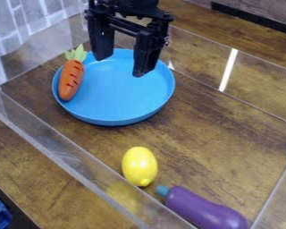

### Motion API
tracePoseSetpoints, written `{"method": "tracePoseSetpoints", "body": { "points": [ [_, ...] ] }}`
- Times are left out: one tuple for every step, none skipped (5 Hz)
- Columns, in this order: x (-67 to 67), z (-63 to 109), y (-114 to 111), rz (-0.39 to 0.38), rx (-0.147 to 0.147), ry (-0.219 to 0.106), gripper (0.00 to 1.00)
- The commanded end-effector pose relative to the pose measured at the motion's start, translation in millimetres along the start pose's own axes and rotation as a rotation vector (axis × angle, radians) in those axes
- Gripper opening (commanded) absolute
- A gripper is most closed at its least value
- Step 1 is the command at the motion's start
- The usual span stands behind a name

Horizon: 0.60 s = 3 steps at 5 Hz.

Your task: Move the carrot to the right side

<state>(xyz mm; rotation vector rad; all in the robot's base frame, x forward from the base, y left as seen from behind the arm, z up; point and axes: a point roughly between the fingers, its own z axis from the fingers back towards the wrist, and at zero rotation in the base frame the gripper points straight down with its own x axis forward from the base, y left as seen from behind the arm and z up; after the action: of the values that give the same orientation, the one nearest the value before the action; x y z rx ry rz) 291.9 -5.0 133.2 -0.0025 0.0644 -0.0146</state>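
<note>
The carrot (71,79) is being seen at the upper left of the frame, lying at the left edge of the blue plate (124,100), with its green top pointing up the frame. The gripper (119,55) is being held above the upper part of the plate, its fingers spread wide and nothing being pinched between them.

The step in hand is being judged as the approach to the carrot. For this to be done well, the gripper is best being carried towards the left of the frame at a safe height, so that the plate's rim is not being knocked. The fingers are best being lined up across the narrow width of the orange body, with the middle of the body being aimed for rather than the leafy top, where a poor hold is being risked. The descent is best being made slowly and straight, since the clear wall (53,127) is standing close by and a finger could be caught on it. Closing is best being delayed until the body is being straddled evenly; otherwise the tapered shape is likely being rolled or squeezed out.
</note>
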Motion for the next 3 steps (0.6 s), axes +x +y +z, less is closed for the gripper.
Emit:
{"method": "tracePoseSetpoints", "body": {
  "points": [
    [-0.3, -5.7, 2, 0.030, -0.005, 0.013, 1.00],
    [3.0, -11.0, 20, 0.148, -0.025, 0.004, 1.00],
    [9.0, -15.8, 43, 0.297, -0.055, -0.022, 1.00]
  ]
}}
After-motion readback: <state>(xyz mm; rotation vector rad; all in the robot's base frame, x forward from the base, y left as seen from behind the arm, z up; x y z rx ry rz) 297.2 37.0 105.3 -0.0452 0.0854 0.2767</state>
